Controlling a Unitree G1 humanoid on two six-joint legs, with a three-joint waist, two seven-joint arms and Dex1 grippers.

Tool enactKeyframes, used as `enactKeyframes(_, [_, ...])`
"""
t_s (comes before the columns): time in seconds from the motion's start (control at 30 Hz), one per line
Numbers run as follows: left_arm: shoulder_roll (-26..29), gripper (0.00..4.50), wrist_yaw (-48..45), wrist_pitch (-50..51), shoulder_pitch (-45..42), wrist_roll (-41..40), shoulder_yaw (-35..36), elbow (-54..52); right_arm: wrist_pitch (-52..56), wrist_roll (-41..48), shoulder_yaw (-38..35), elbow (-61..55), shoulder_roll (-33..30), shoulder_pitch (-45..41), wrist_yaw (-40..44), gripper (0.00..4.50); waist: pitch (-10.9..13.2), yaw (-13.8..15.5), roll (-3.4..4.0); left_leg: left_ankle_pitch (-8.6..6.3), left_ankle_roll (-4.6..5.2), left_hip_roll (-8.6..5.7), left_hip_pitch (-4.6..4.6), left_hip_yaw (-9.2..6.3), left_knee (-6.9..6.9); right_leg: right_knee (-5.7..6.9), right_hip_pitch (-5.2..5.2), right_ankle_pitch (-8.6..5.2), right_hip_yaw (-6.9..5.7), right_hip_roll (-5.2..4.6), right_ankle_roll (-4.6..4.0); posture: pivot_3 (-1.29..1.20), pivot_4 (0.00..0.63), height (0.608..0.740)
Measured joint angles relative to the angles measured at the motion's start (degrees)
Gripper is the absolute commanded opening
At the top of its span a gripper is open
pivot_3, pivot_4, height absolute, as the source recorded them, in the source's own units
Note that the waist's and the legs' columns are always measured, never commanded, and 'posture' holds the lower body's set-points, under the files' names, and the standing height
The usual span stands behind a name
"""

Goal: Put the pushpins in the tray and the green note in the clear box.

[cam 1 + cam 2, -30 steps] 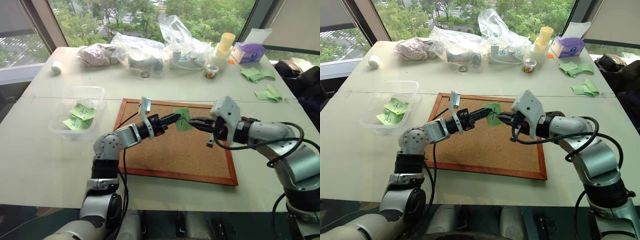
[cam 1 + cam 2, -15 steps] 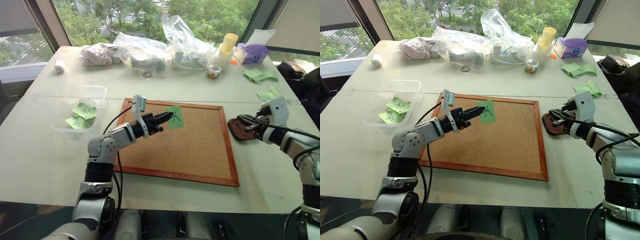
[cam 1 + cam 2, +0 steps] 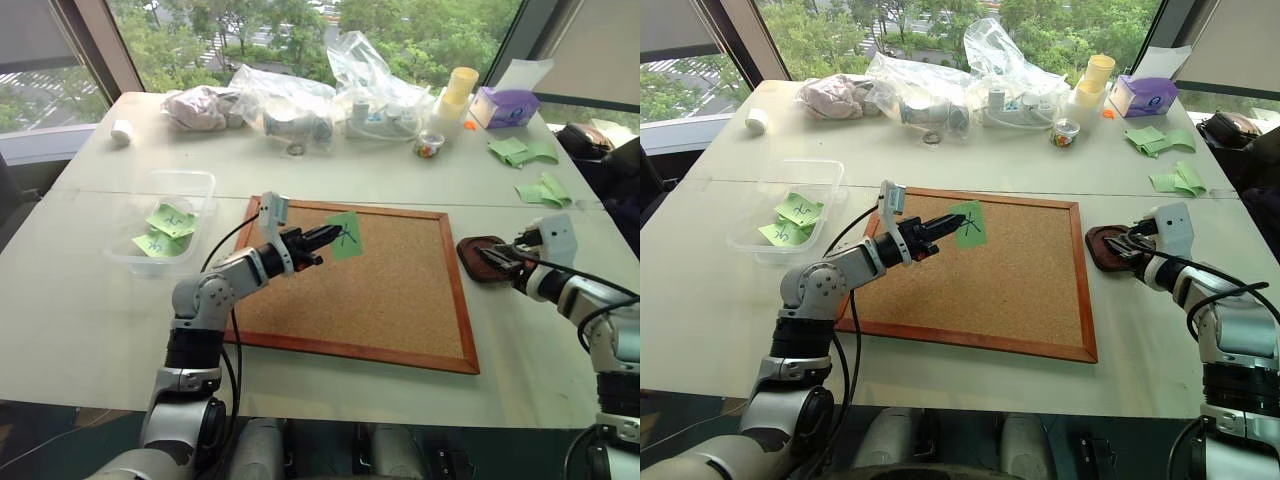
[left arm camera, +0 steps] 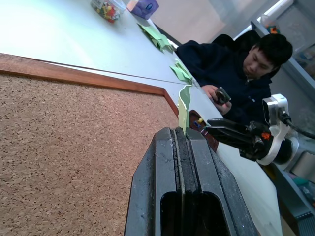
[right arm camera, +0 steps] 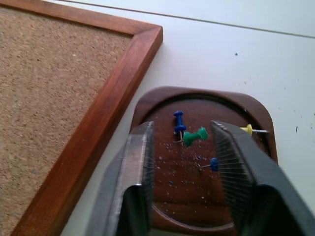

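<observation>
My left gripper (image 3: pixel 322 238) is shut on one edge of the green note (image 3: pixel 345 235), holding it in the air above the cork board (image 3: pixel 380 300). The left wrist view shows the note (image 4: pixel 184 105) standing edge-on from the shut fingers. At the right of the board, my right gripper (image 5: pixel 182 129) hangs open just above the brown tray (image 5: pixel 162 98). Pushpins lie in the tray: two blue ones (image 5: pixel 179 122), a green one (image 5: pixel 196 135) and a yellow one (image 5: pixel 247 130). The clear box (image 3: pixel 190 178) sits left of the board with two green notes (image 3: pixel 165 218) inside.
Clear plastic bags (image 3: pixel 300 100), a small cup of pins (image 3: pixel 427 145), a purple box (image 3: pixel 503 105) and plain green papers (image 3: pixel 520 150) line the far side of the table. A white roll (image 3: pixel 120 132) lies at the far left. A person (image 4: pixel 236 73) sits beyond the table's right end.
My right gripper left the note over the board, swung right and down to the tray, and opened there. The left gripper still holds the note in about the same place.
</observation>
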Motion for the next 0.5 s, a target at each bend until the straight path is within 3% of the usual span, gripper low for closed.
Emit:
enactKeyframes(0.03, [0.0,0.0,0.0,0.0,0.0,0.0,0.0,0.0,0.0,-0.2,0.0,0.2,0.0,0.1,-0.1,3.82,0.0,0.0,0.0,0.0,0.0,0.0,0.0,0.0,0.0,0.0,0.0,0.0,0.0,0.0,0.0,0.0,0.15,0.74])
enactKeyframes(0.5, [1.2,0.0,1.0,-1.5,0.0,0.8,0.5,-0.9,1.0,2.1,-0.5,-2.9,0.0,-1.8,0.1,3.82,0.0,0.0,0.0,0.02,-0.04,0.02,0.01,-0.02,0.0,0.01,0.0,0.0,0.0,0.05,0.0,0.0,0.15,0.74])
